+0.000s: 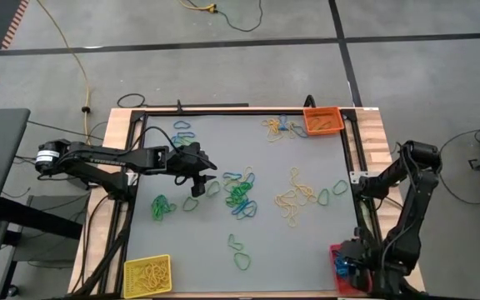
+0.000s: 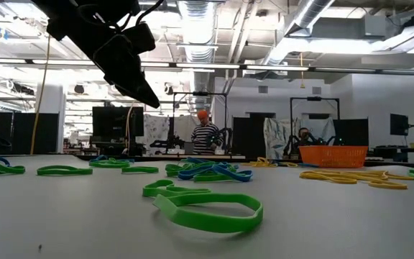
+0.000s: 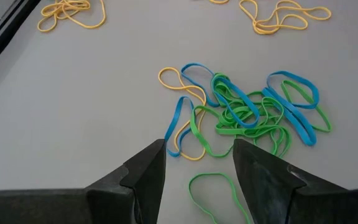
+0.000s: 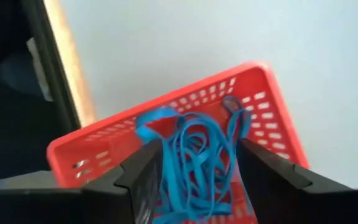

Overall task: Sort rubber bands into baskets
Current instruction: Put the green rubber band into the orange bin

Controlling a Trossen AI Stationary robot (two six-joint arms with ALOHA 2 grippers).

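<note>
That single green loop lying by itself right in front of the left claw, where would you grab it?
Probably from straight above, pinching one strand of the green loop, since it lies flat on the table with nothing to reach under. Its side away from the tangled blue and green pile looks best. The left gripper hangs open just over it.

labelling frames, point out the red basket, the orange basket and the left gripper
red basket (image 4: pixel 267 93): right wrist view, on its far perforated wall
orange basket (image 1: pixel 322 120): high view, on its floor
left gripper (image 3: pixel 199 163): left wrist view, midway between its fingertips
</note>
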